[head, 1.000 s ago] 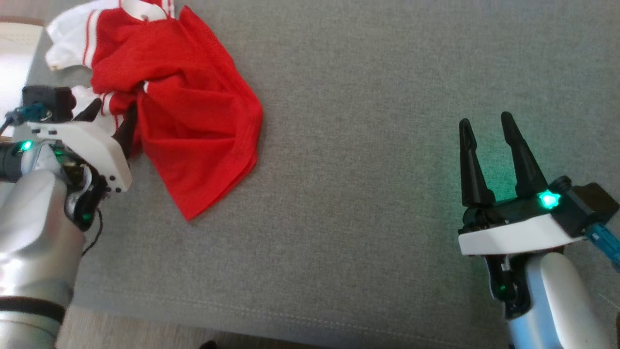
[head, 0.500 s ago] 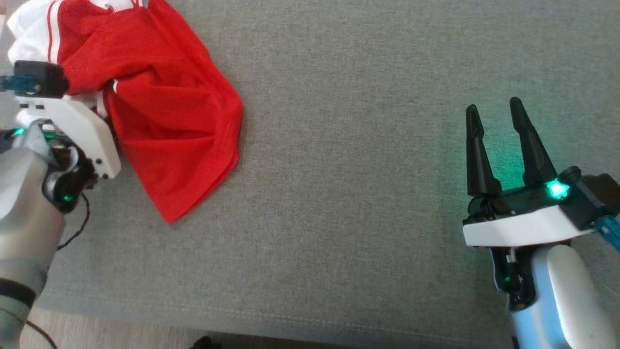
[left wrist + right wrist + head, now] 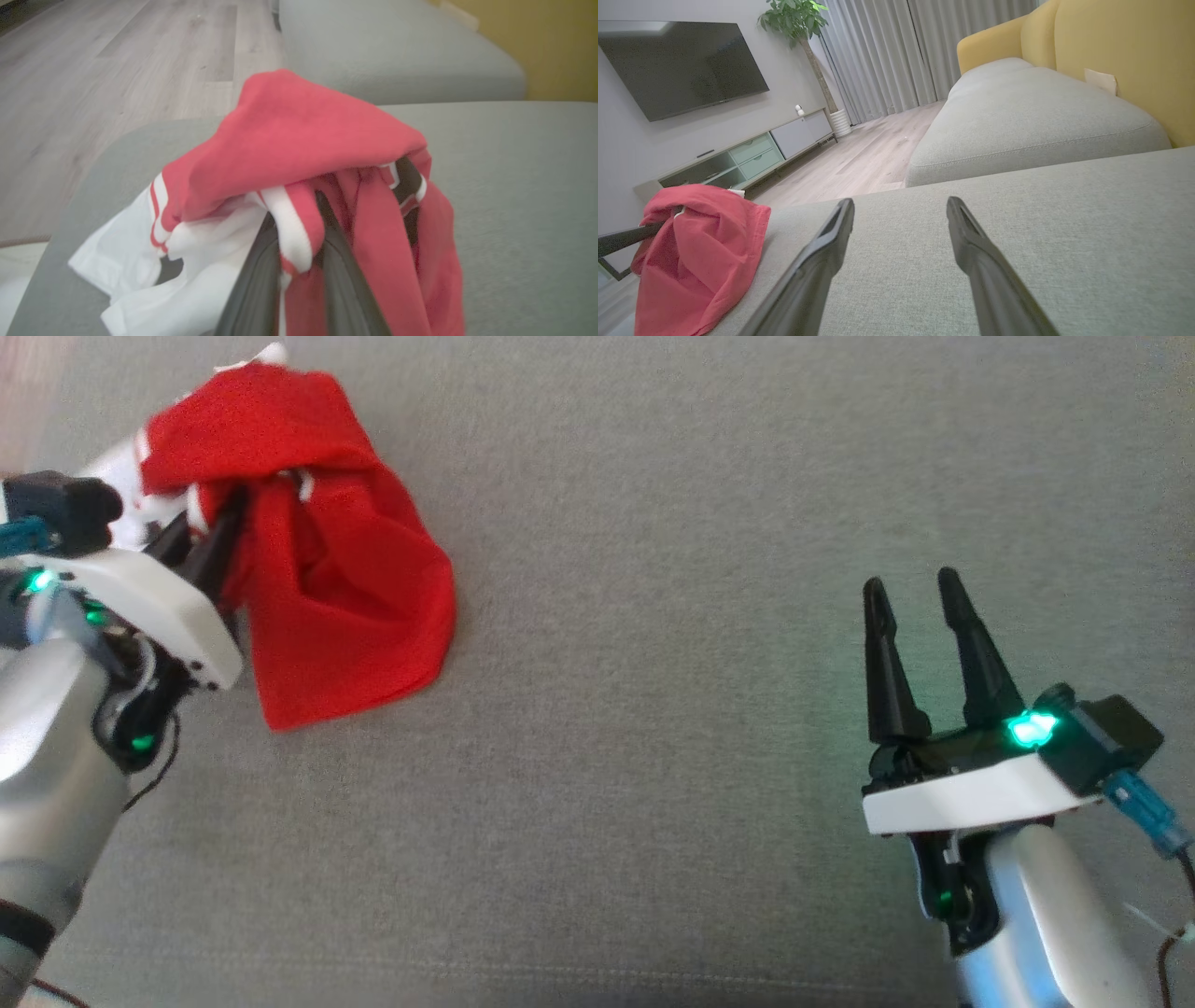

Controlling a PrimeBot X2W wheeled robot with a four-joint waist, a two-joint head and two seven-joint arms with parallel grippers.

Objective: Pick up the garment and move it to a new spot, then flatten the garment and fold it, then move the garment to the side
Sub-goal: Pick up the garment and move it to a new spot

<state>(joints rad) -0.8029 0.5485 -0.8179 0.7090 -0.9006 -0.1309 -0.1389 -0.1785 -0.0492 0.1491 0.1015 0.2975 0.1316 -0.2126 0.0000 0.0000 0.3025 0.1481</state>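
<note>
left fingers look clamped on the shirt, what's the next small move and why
Probably raise the left gripper and carry the garment toward the bare middle of the cushion: its fingers pinch the white-trimmed edge, yet most of the cloth lies bunched near the cushion's corner, and the right gripper is open, far off.
</note>
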